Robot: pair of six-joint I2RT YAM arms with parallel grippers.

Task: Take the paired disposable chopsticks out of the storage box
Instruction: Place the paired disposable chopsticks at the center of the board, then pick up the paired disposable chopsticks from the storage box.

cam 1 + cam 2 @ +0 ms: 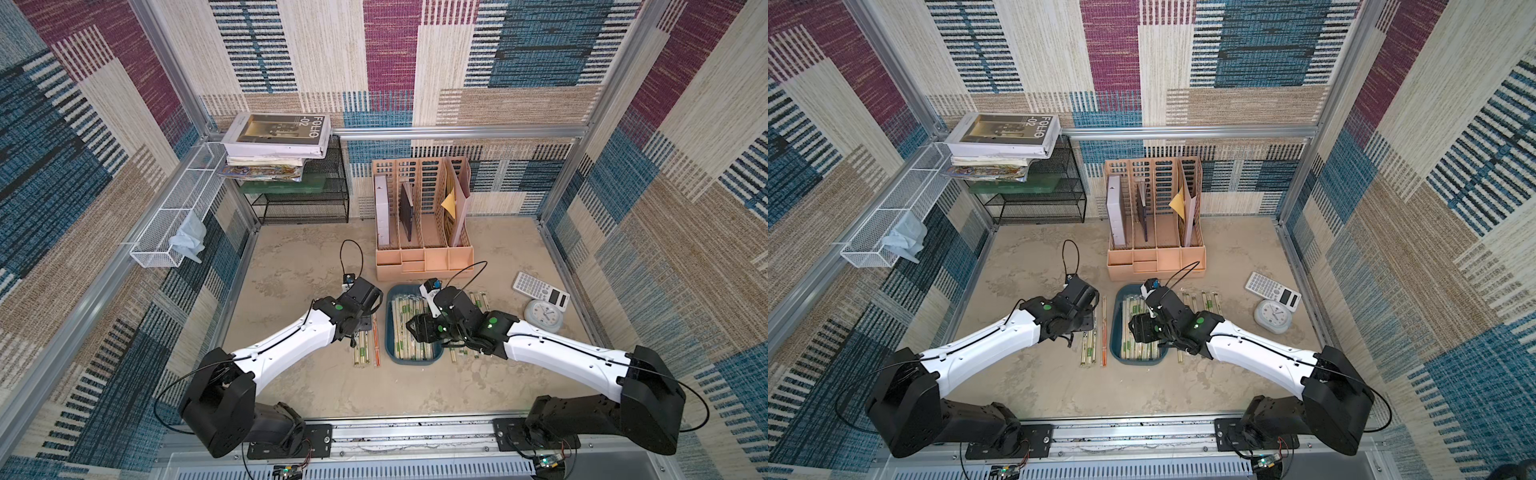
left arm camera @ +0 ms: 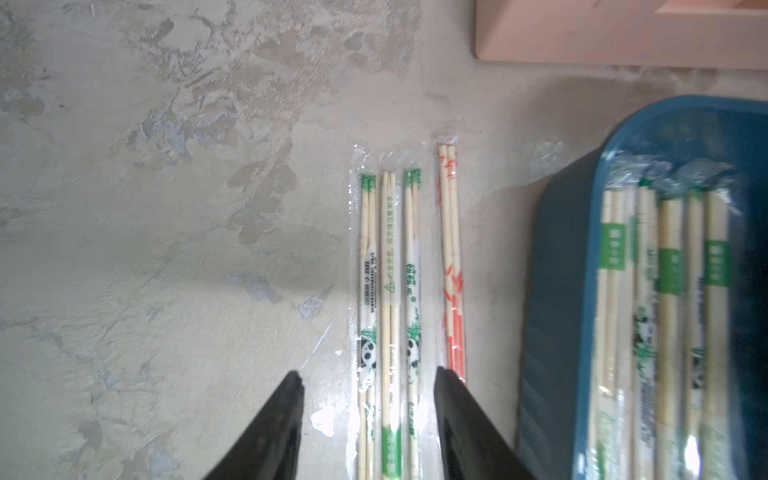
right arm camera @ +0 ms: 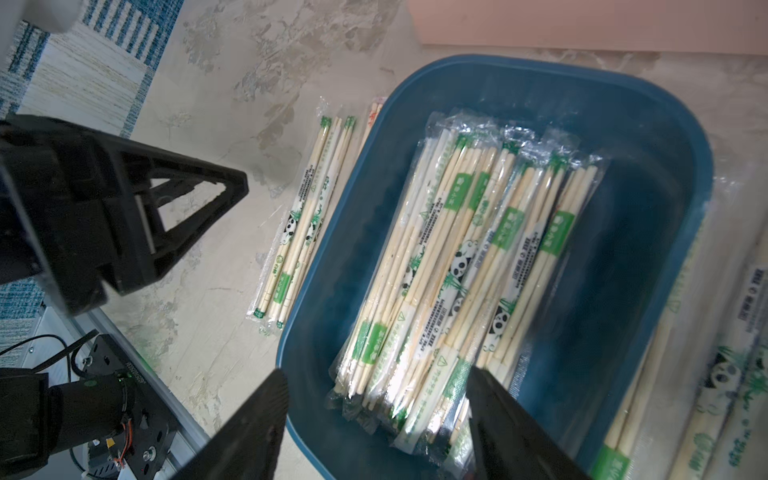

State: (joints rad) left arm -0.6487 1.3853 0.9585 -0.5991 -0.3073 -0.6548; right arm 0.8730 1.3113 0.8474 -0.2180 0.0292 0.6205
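While left tool [image 2: 368,372] flanks loose chopsticks [image 2: 388,270] | right tool [image 3: 377,370] above storage box [image 3: 623,124]

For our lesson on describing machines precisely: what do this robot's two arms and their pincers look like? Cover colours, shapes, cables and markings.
The left arm and right arm match: smooth white tapering shells between black joint housings. A round green dot marks each wrist, and a thin black cable loops above. The left pincer and right pincer have black fingers tapering to narrow tips.
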